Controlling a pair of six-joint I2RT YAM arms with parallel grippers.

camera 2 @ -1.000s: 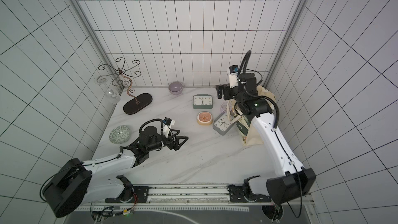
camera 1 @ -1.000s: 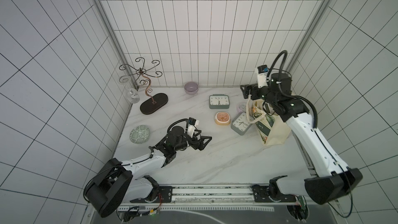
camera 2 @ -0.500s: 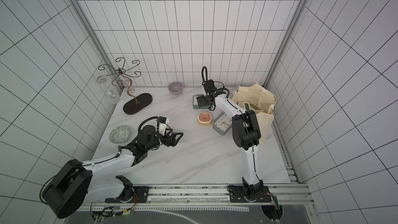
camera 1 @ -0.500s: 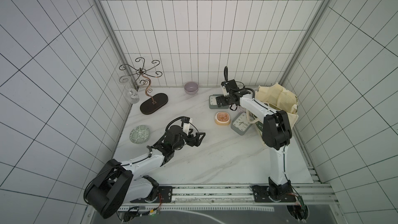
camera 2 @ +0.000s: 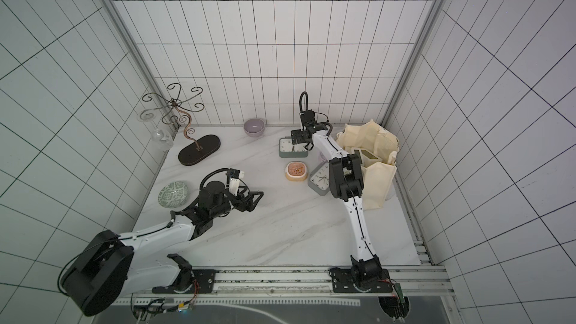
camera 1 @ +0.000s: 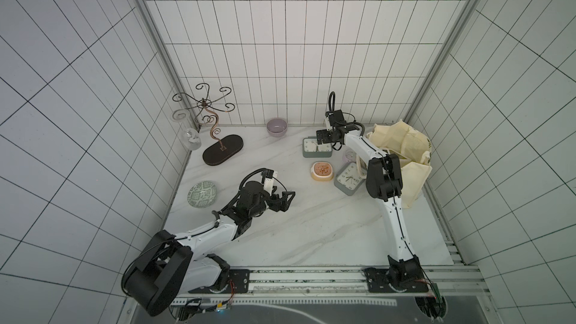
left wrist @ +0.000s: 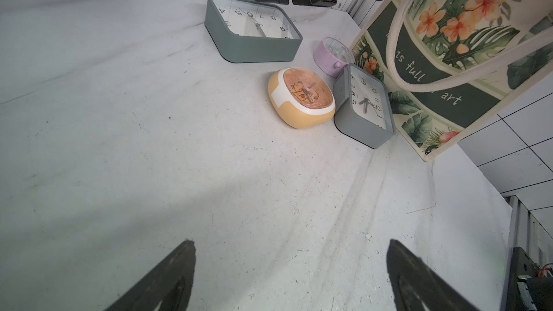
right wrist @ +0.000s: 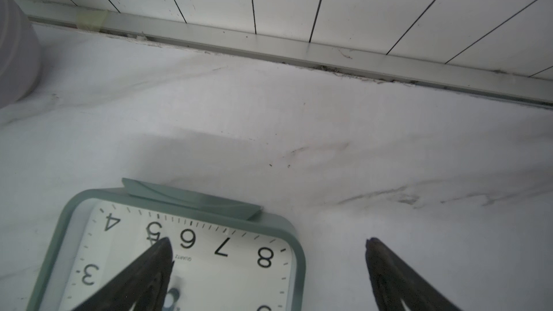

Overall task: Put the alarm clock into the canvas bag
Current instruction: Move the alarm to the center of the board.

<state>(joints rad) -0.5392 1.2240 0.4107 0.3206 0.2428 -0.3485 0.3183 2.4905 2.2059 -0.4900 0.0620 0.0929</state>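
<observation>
Several alarm clocks lie on the marble top beside the canvas bag (camera 1: 405, 157) (camera 2: 374, 154) (left wrist: 449, 55), which stands at the right wall with its mouth open. The sage-green square clock (camera 1: 315, 148) (camera 2: 291, 149) (left wrist: 254, 28) (right wrist: 185, 252) lies face up near the back. My right gripper (camera 1: 322, 137) (camera 2: 297, 137) (right wrist: 267, 240) hovers open just above it, with one finger over the dial and the other past the clock's edge. Nearer the bag lie an orange clock (camera 1: 322, 171) (left wrist: 302, 97), a grey clock (camera 1: 349, 179) (left wrist: 363, 106) and a small lilac clock (left wrist: 332, 52). My left gripper (camera 1: 285, 202) (camera 2: 254, 202) (left wrist: 288, 243) is open and empty over bare marble.
A lilac bowl (camera 1: 276, 126) sits at the back wall, left of the green clock. A scrolled metal stand on a dark oval base (camera 1: 222, 151) and a glass (camera 1: 190, 138) fill the back left corner. A green patterned dish (camera 1: 202, 194) lies by the left wall.
My right arm swung from above the bag, left and down, to the sage-green clock, then shifted slightly back and right. My left gripper stayed open and barely shifted.
</observation>
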